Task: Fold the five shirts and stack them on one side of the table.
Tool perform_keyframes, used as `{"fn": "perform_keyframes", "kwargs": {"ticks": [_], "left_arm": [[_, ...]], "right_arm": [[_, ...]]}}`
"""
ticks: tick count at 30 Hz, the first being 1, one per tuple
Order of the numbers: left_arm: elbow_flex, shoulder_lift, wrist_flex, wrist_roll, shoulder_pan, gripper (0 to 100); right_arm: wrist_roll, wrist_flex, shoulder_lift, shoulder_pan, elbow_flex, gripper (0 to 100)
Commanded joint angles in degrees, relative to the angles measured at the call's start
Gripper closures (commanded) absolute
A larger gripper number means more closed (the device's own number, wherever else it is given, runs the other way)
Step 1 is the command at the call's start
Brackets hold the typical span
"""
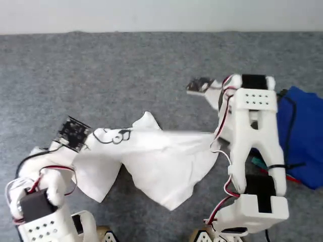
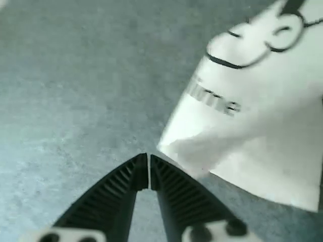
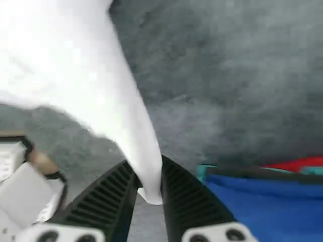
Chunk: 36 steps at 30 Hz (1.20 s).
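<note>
At the left of the grey counter (image 1: 126, 65), the left claw (image 2: 149, 170) is sitting with its black fingers pressed together and nothing showing between them, its tips just beside a lower corner of the white shirt (image 1: 156, 156). The shirt is lying crumpled and half lifted across the middle of the counter, stretching from the left arm toward the right one. It is carrying a black line drawing (image 2: 262, 38) near its left end and a row of grey lettering (image 2: 214, 101) that is too blurred to read. Further right, the right claw (image 3: 149, 187) is pinching a narrow fold of the white shirt between its fingers. At the far right, a blue shirt (image 1: 303, 136) is resting on the counter, with red cloth (image 3: 303, 164) and teal cloth (image 3: 204, 171) peeking out at its edge.
</note>
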Motion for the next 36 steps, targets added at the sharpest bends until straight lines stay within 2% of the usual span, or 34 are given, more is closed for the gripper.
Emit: {"fn": "perform_keyframes", "kwargs": {"ticks": [1,10,16,20,23,27,31,36], "left_arm": [[-8.3,0.0,-0.3,1.3,2.2,99],[-18.9,4.7,1.1,1.2,11.3,99],[-22.3,18.2,9.8,1.2,14.6,98],[-22.4,28.6,13.9,1.2,21.5,98],[-22.4,35.0,15.6,1.2,25.3,94],[-22.4,42.5,15.4,1.3,25.6,86],[-22.5,50.2,15.0,1.0,25.9,85],[-22.5,57.1,8.4,1.2,25.8,85]], "right_arm": [[1.4,2.4,-5.0,0.4,-6.3,98.7],[2.1,2.4,-19.0,-5.7,-7.9,98.7],[-0.2,2.1,-19.2,-9.6,0.4,98.7],[-2.8,0.4,-19.2,-11.1,6.0,98.7],[-4.0,-1.4,-19.2,-11.3,8.2,98.7],[-4.0,-1.8,-19.2,-11.3,8.8,98.7],[-4.0,-1.7,-19.2,-11.0,8.9,98.7],[-5.6,-1.7,-19.1,-11.1,8.9,98.7]]}}
